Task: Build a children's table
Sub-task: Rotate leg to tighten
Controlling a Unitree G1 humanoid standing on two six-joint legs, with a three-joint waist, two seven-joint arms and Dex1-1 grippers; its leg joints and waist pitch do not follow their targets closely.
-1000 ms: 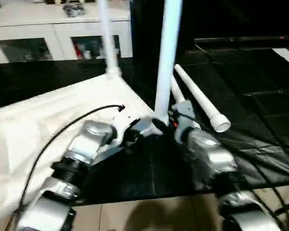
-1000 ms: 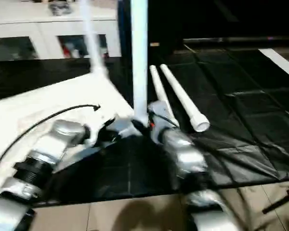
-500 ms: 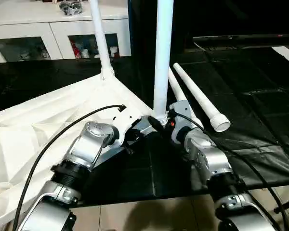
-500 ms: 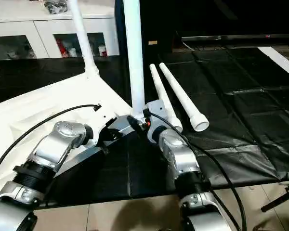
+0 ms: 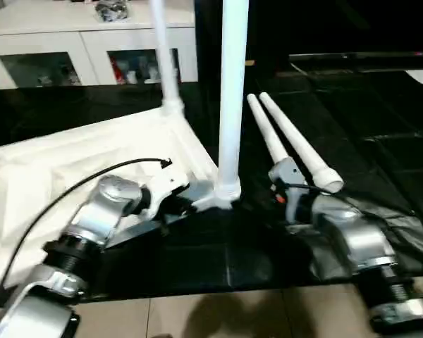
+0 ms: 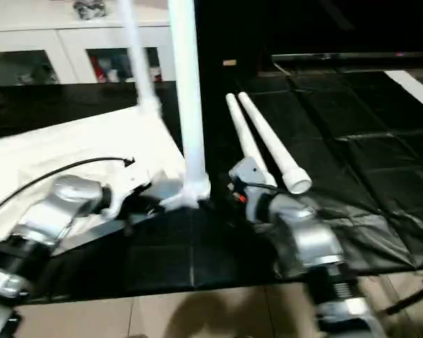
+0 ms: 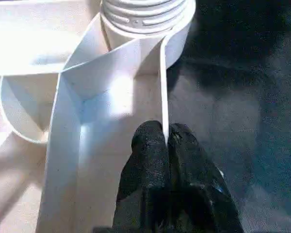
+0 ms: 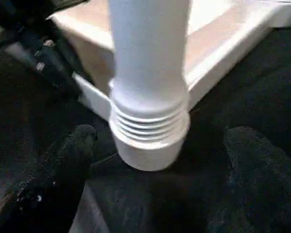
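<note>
The white tabletop [image 5: 92,155] lies underside up on the black mat. One white leg [image 5: 168,63] stands in its far corner socket. A second leg [image 5: 231,105] stands upright in the near corner socket [image 7: 145,19], its threaded base [image 8: 148,126] showing. Two more legs [image 5: 296,148] lie side by side on the mat to the right. My left gripper [image 5: 185,204] is shut on a thin rim [image 7: 164,97] of the tabletop beside the near socket. My right gripper [image 5: 276,184] is open, a short way right of the near leg, one finger [image 8: 68,165] on either side of its base without touching.
A white glass-door cabinet [image 5: 56,49] runs along the back left. The black mat [image 5: 381,141] stretches to the right, wrinkled near my right forearm. Light floor tiles [image 5: 218,317] lie at the near edge.
My right gripper has drawn back to the right, away from the base of the near leg it was against. The left gripper stays on the tabletop's rim. The camera has shifted.
</note>
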